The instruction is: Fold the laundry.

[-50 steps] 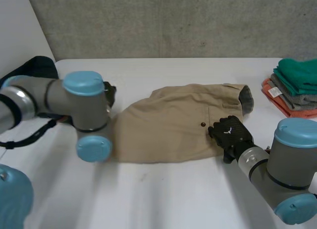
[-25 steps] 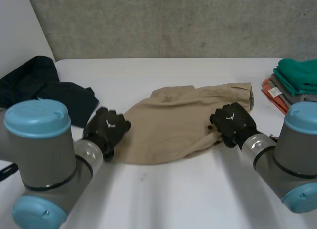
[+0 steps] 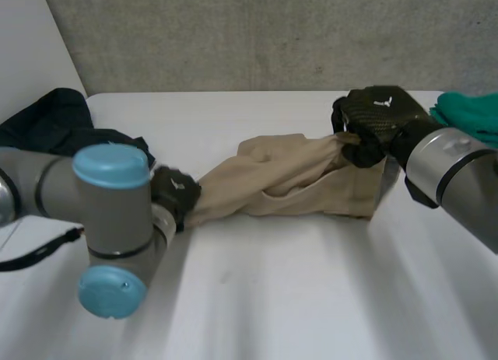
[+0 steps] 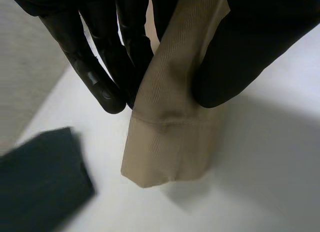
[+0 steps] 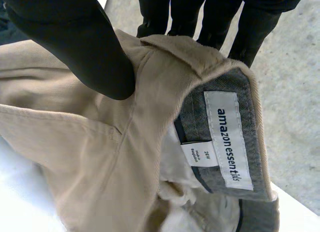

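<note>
Tan twill pants [image 3: 288,185] hang stretched btwn both hands over the white surface [image 3: 272,298], roughly mid-table. R hand [image 3: 375,117] is up off the surface at the waistband end, w/ thumb and fingers curled shut over the waistband edge and cloth pinched btwn them. In the R wrist view the thumb [image 5: 80,46] presses the tan outer side, w/ the fingers behind the band. Just beside the grip is the grey waistband lining [image 5: 250,117], w/ a white "amazon essentials" label [image 5: 227,139] and a small size tag [image 5: 192,152] next to it.

L hand [image 3: 174,195] sits low, near the surface, at the opposite end. The L wrist view shows its fingers [image 4: 102,66] and thumb closed on a leg just above the stitched hem [image 4: 167,152]. The hem end hangs past the fingertips, close to the surface.

Cloth sags and bunches in folds btwn the two grips. The lower part under the R hand looks to touch the surface.

Dark navy garment [image 3: 58,127] lies crumpled at the surface's L-rear corner, behind the L arm. Green folded cloth [image 3: 471,111] sits at the R edge, beside the R arm.
</note>
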